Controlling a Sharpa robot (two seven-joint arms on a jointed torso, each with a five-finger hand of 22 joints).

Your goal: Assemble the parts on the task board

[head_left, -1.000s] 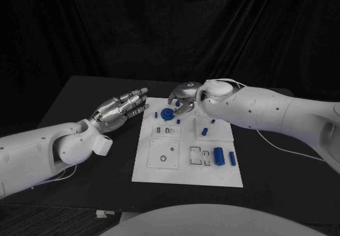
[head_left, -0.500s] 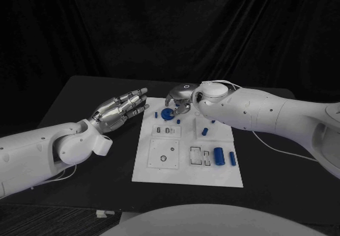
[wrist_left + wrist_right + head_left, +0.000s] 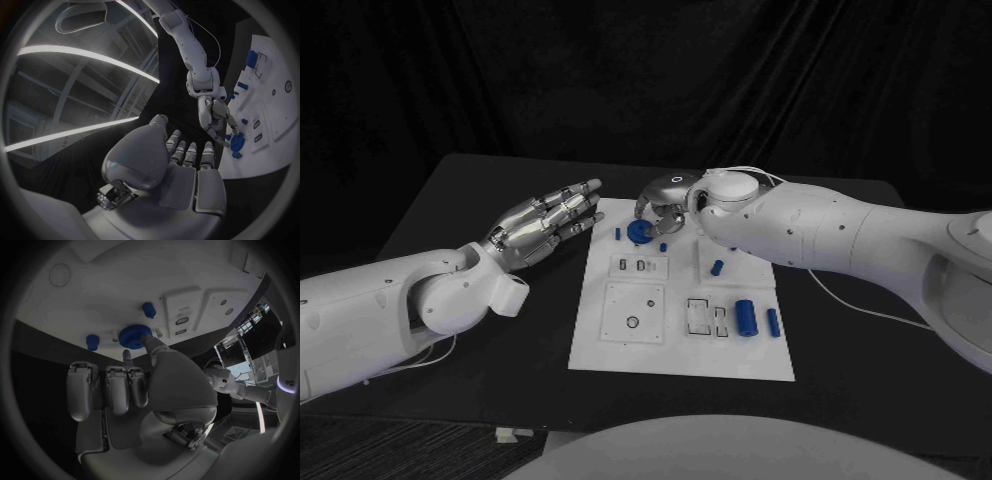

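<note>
Right hand [image 3: 664, 203] at upper centre of the head frame, fingertips pinching the blue gear [image 3: 639, 232] near the top edge of the task board [image 3: 678, 350]. Left hand [image 3: 545, 222] left of the board, fingers apart, holding nothing. Likely risks: gear slipping from so light a pinch, or tilting and jamming on its seat.

far board: right hand [image 3: 664, 203] over gear [image 3: 639, 232] | near board [image 3: 678, 357]: open
</note>
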